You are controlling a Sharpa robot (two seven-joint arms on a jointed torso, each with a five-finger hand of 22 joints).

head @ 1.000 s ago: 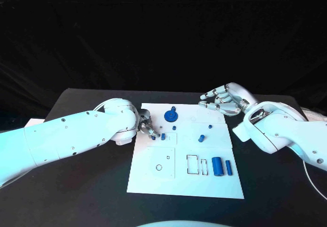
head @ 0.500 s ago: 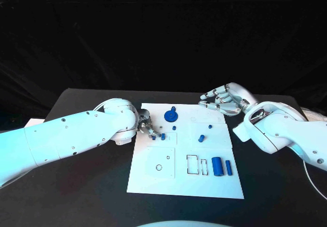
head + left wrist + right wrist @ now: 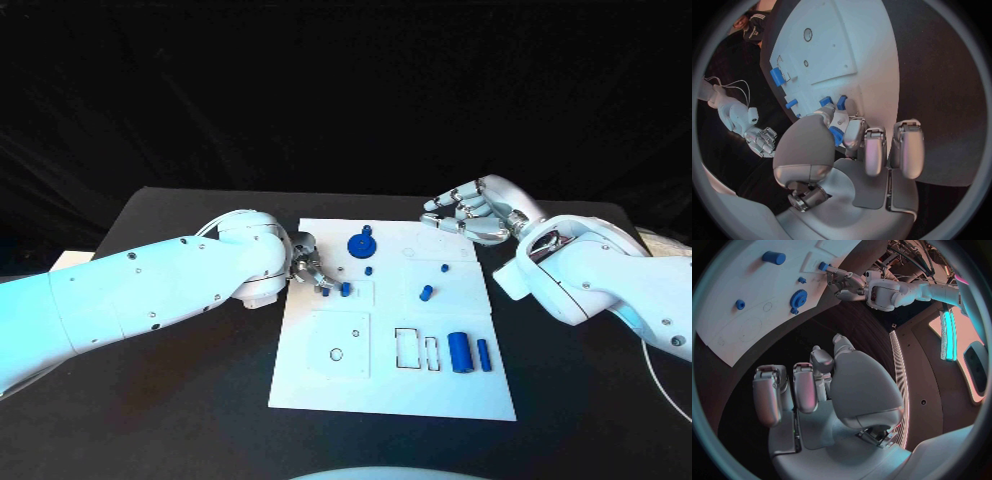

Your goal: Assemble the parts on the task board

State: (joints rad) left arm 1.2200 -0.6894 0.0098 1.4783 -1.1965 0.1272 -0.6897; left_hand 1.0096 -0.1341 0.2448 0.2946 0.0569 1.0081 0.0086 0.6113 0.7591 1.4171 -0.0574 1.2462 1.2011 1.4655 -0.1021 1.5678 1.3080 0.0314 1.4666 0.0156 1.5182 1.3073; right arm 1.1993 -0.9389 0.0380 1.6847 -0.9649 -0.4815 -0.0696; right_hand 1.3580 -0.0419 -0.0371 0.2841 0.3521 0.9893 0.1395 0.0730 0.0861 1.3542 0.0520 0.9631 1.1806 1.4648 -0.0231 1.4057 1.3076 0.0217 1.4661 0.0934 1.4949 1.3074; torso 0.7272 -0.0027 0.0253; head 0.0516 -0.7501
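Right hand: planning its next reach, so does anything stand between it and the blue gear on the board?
Nothing visible does. The right hand hovers past the task board's far edge; only bare board separates it from the blue gear.

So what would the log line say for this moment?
left hand: holding nothing, by small blue parts at board edge | right hand: curled, holding nothing, off board | gear: on board

The surface is black. The board on it is white, marked with thin dark outlines: rectangles and a small ring. The parts are blue: a gear, two cylinders side by side, a peg, and a small piece by the left hand. Both hands are silver with grey fingers; the right hand matches. The arms are white.
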